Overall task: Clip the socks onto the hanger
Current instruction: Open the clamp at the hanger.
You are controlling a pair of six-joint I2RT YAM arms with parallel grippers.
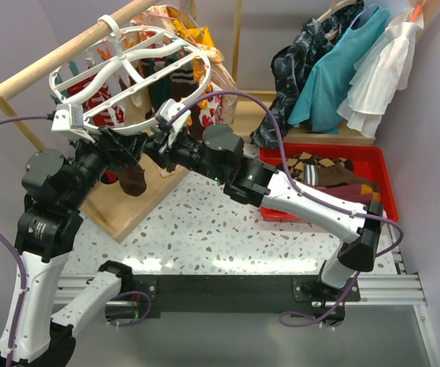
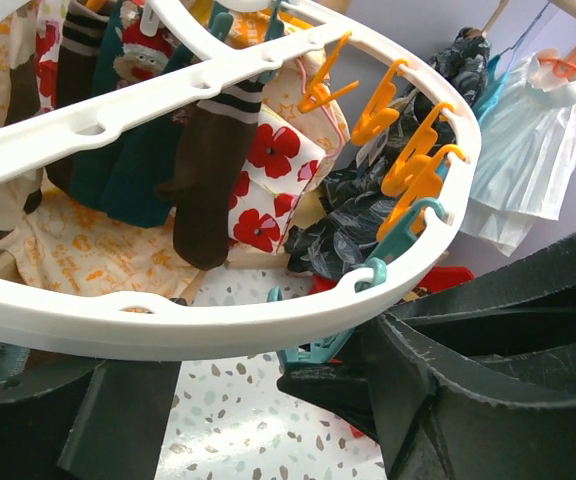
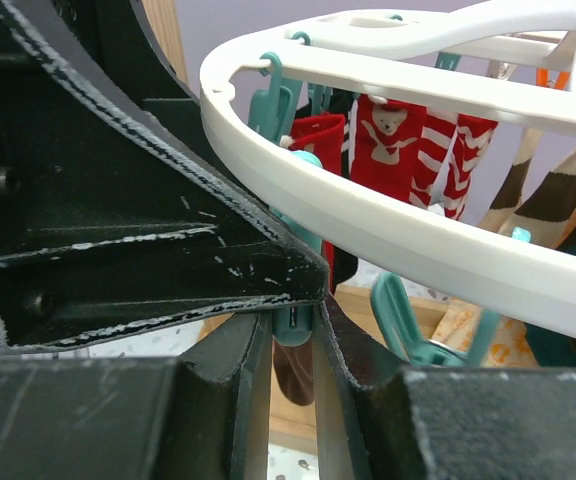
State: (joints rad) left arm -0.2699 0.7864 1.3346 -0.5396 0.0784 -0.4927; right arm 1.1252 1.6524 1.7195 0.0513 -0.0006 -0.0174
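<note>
Our right gripper [image 3: 295, 322] has its scuffed black fingers [image 3: 218, 250] pressed together on a small teal plastic clip [image 3: 290, 332], low in the middle of the right wrist frame. A dark maroon-brown sock [image 3: 293, 378] hangs straight below that clip. The clip dangles from the smooth white plastic rim of the oval hanger [image 3: 368, 215], which curves from the upper left down to the right edge. Behind it hang red-and-white socks [image 3: 388, 150] with a bear pattern.

In the left wrist frame, the left gripper [image 2: 233, 388] sits just under the hanger's rim. We see a gap between its matte black fingers [image 2: 448, 390], and they pinch nothing. Beyond the rim hangs a brown sock with a striped cuff [image 2: 208, 180], with hooked orange clips [image 2: 408, 150] at the upper right.

From above, more socks [image 1: 327, 172] lie in a red bin [image 1: 384, 180] on the right of the speckled terrazzo table [image 1: 205, 229].
</note>
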